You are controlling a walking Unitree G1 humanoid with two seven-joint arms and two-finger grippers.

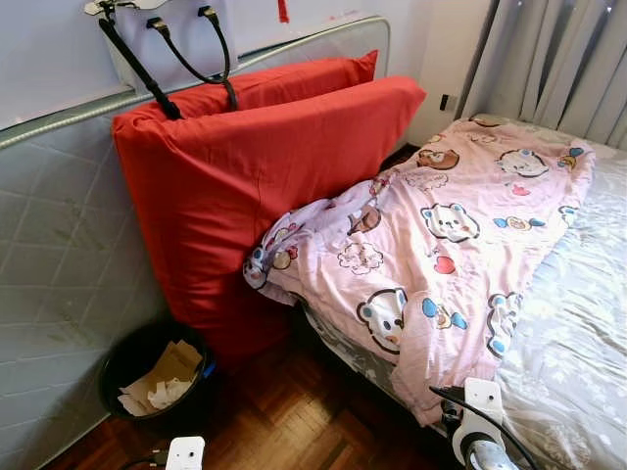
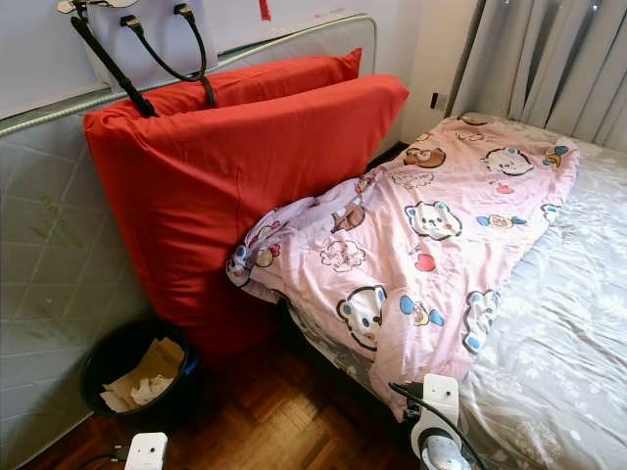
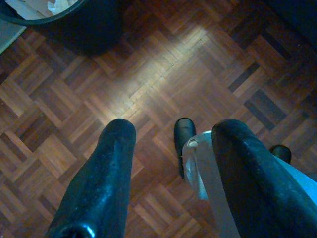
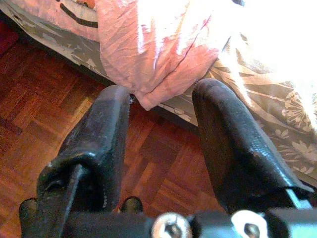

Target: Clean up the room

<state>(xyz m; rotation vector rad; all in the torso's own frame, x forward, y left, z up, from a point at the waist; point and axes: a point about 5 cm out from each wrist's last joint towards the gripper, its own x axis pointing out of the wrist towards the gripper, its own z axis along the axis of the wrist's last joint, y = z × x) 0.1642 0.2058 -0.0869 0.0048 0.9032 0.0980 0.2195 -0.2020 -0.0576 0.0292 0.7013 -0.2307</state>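
Observation:
A pink quilt with cartoon bears (image 1: 441, 235) lies rumpled across the bed (image 1: 578, 323), and one corner (image 4: 158, 54) hangs over the bed's near edge. Two big red cushions (image 1: 255, 166) lean against an upright grey mattress (image 1: 59, 255). A black waste bin (image 1: 147, 377) holding paper scraps stands on the floor by the cushions. My left gripper (image 3: 171, 131) hangs open over the parquet near the bin (image 3: 74, 25). My right gripper (image 4: 161, 99) is open and empty, low beside the bed, just short of the quilt's hanging corner.
A white handbag with black straps (image 1: 167, 39) rests on top of the mattress and cushions. Grey curtains (image 1: 558, 59) hang at the back right. Parquet floor (image 1: 294, 411) runs between the bin and the bed. A wall socket (image 1: 444, 102) sits in the far corner.

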